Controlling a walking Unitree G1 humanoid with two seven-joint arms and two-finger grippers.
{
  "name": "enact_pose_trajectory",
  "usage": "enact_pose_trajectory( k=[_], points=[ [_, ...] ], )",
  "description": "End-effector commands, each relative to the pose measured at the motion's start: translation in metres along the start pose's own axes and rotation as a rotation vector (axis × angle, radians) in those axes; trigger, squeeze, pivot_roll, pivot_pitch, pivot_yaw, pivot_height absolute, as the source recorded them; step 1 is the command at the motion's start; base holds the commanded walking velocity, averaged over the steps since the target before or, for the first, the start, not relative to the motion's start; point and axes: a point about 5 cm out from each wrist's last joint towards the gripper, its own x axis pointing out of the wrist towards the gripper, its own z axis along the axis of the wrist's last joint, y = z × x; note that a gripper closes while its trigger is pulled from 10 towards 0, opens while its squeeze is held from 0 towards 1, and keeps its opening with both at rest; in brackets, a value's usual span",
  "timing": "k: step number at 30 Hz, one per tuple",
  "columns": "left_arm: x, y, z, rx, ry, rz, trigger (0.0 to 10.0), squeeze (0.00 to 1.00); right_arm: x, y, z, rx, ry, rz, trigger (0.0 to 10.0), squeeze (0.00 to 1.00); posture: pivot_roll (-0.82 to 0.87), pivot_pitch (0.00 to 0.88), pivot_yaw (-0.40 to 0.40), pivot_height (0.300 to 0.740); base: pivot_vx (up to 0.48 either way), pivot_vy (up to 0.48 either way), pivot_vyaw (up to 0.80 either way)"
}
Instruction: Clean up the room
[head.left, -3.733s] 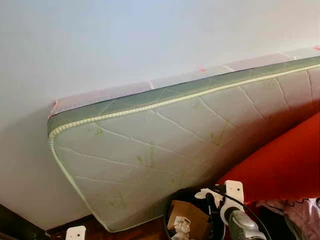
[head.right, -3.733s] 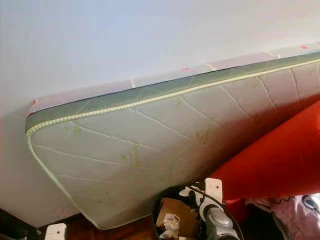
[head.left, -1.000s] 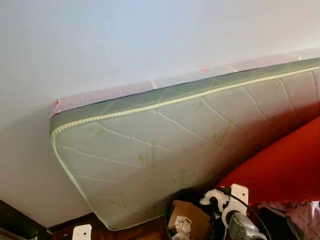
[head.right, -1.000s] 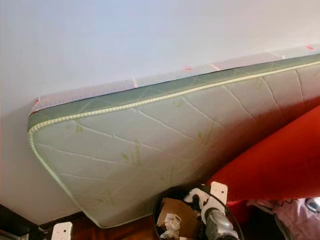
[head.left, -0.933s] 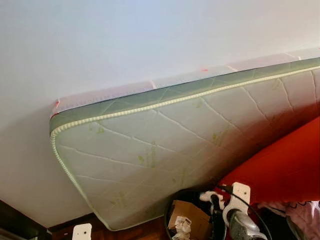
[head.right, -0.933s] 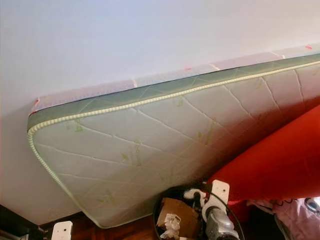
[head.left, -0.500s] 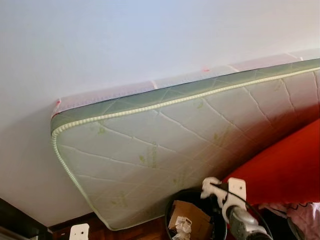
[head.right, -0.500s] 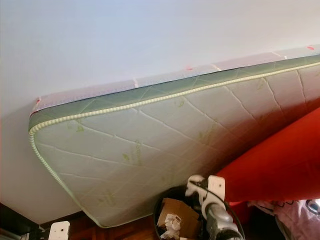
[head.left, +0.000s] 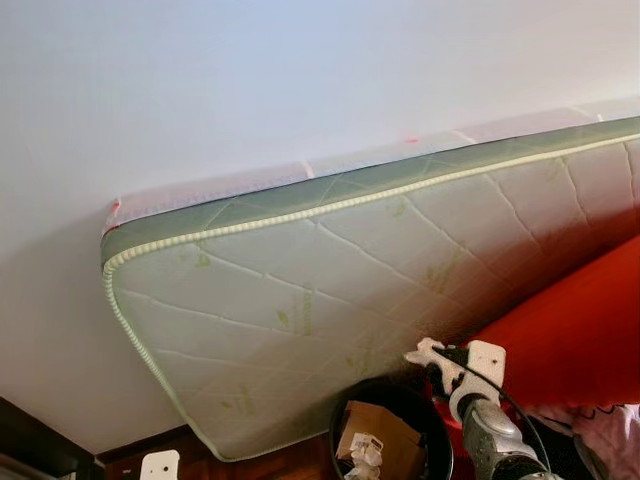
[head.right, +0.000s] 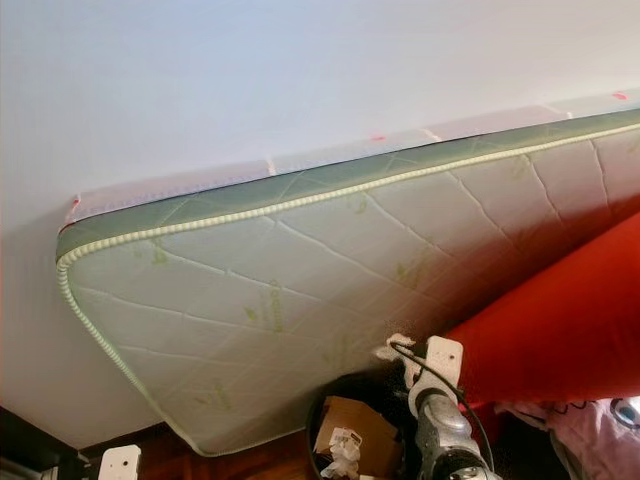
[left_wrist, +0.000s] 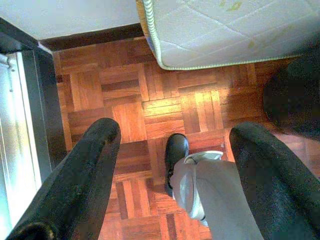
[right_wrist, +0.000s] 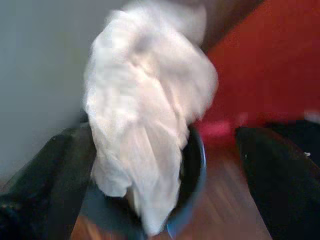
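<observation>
Soft, light, crumpled tissue (right_wrist: 145, 125), likely to snag or drift; best pinched at its bulk, not a trailing corner. Hangs blurred between the wide-apart fingers of the right gripper (right_wrist: 162, 137) just above the bin (head.left: 338, 425), whether touching the fingers or free, cannot tell. Tight there: mattress (head.left: 330, 290) behind the rim, red cushion (head.left: 570, 330) beside it; left gripper (left_wrist: 175, 131) idle, fingers spread, over open floor (left_wrist: 125, 100).

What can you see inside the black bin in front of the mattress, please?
Inside the black bin lie a brown cardboard box and crumpled white paper. Anything deeper is hidden beneath them and the rim. The right gripper hangs above the bin with a white tissue.
</observation>
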Motion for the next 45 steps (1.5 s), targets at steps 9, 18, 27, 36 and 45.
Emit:
enact_pose_trajectory(
  k=[9, 18, 27, 36, 45],
  points=[
    [0.001, 0.001, 0.001, 0.017, 0.015, 0.000, 10.0, 0.00, -0.001, -0.008, 0.035, 0.161, -0.235, -0.017, 10.0, 0.00, 0.10, 0.000, -0.037, 0.740, 0.000, 0.000, 0.00],
    [0.001, -0.001, 0.003, 0.015, 0.009, -0.002, 10.0, 0.00, 0.000, 0.001, -0.006, -0.048, 0.055, 0.001, 10.0, 0.00, 0.10, 0.000, -0.040, 0.740, 0.000, 0.000, 0.00],
    [0.001, 0.002, 0.004, 0.021, 0.006, 0.000, 10.0, 0.00, -0.001, -0.002, 0.040, 0.171, -0.252, 0.023, 10.0, 0.00, 0.10, 0.000, -0.035, 0.740, 0.000, 0.000, 0.00],
    [0.001, 0.004, 0.005, 0.023, 0.000, -0.002, 10.0, 0.00, 0.000, 0.003, 0.003, 0.037, -0.004, 0.030, 10.0, 0.00, 0.10, 0.000, -0.038, 0.740, 0.000, 0.000, 0.00],
    [-0.005, 0.013, -0.012, 0.026, 0.035, 0.012, 10.0, 0.00, -0.001, 0.006, -0.005, 0.080, -0.018, 0.072, 10.0, 0.00, 0.10, 0.000, -0.034, 0.740, 0.000, 0.000, 0.00]
  ],
)
